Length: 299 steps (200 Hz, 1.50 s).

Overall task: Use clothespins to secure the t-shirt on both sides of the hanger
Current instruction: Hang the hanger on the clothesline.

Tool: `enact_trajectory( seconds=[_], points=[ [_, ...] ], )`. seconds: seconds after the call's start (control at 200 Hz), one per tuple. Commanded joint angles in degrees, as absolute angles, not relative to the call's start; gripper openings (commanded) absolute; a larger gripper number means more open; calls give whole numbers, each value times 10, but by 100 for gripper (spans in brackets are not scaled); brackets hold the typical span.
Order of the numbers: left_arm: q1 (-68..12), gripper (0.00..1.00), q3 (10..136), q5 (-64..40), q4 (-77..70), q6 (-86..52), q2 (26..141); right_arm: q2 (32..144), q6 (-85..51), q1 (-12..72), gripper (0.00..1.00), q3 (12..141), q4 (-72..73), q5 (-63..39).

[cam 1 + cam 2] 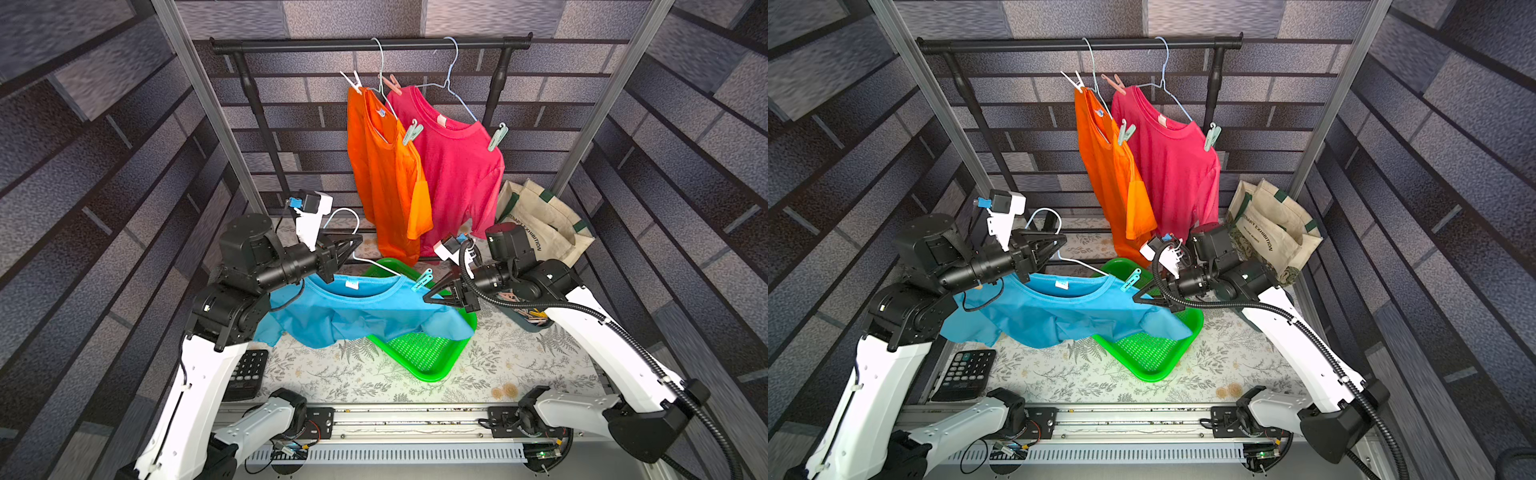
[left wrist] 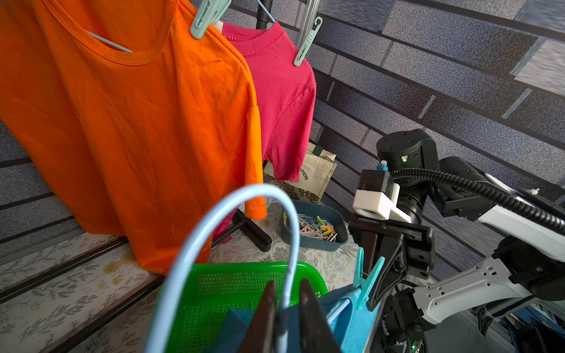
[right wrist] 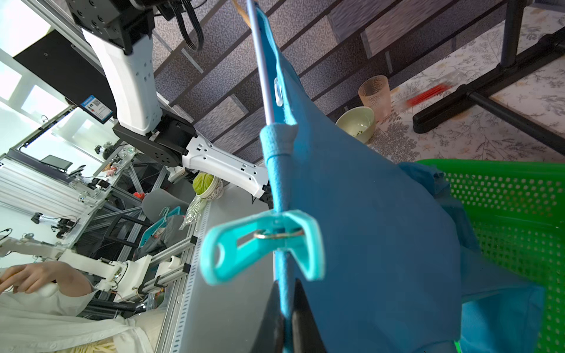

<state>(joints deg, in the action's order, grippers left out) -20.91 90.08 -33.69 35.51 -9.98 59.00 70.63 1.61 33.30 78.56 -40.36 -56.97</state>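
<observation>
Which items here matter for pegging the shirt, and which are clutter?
Job: blue t-shirt, hanger, teal clothespin on its shoulder, clothespin bin.
Clutter: green tray, calculator, tote bag, cup, bowl; orange shirt, pink shirt, both already pegged.

We list 3 shirts: sky-blue t-shirt (image 1: 353, 311), orange t-shirt (image 1: 382, 174), crimson-pink t-shirt (image 1: 457, 166).
- Hanger (image 2: 186, 247): pale blue.
- Clothespin on the blue shirt (image 3: 260, 241): turquoise.
- On the hanging shirts we count 2 mint clothespins (image 1: 412, 132), 1 white (image 1: 353, 81) and 1 pink (image 1: 392, 85).
- Tray (image 1: 424, 357): bright green, perforated.
- Tablecloth (image 1: 519, 357): cream, grey fern print.
- Bin (image 2: 312, 244): slate blue, with mixed pastel clothespins (image 2: 318, 229).
- Tote bag (image 1: 544, 216): beige, dark green trim.
- Walls (image 1: 104, 208): grey brick pattern.
</observation>
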Motion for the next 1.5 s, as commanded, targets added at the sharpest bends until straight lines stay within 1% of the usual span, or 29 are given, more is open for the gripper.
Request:
enact_trajectory(
  seconds=[0.0, 0.065, 0.105, 0.2, 0.276, 0.336, 0.461, 0.676, 0.932, 1.177, 1.343, 1.418, 1.493],
  points=[
    [-209, 100, 913, -331, 304, -127, 584, 688, -27, 330, 0, 781, -358, -542],
    [-209, 100, 919, -277, 302, -131, 588, 683, -38, 330, 0, 789, -354, -503],
    [-209, 100, 924, -224, 300, -137, 591, 683, -45, 330, 0, 795, -357, -473],
    [-209, 100, 923, -20, 286, -168, 589, 685, -57, 330, 0, 805, -367, -410],
    [-209, 100, 891, 151, 257, -182, 571, 686, -74, 330, 0, 802, -358, -373],
    [-204, 100, 861, 212, 230, -188, 550, 686, -88, 330, 0, 801, -349, -349],
    [-199, 100, 815, 225, 197, -187, 521, 687, -122, 330, 0, 810, -317, -316],
    [-198, 100, 804, 233, 250, -190, 516, 721, -137, 349, 0, 902, -303, -239],
    [-198, 100, 744, 253, 268, -197, 463, 833, -87, 406, 0, 1122, -343, -148],
    [-196, 100, 719, 265, 305, -201, 426, 960, -106, 410, 0, 1347, -333, -77],
    [-195, 100, 713, 266, 321, -201, 419, 1064, -113, 411, 0, 1520, -340, -35],
    [-194, 100, 712, 265, 325, -204, 418, 1101, -122, 411, 0, 1567, -332, -24],
    [-194, 100, 710, 264, 326, -205, 417, 1121, -134, 412, 0, 1575, -310, -18]
  ],
)
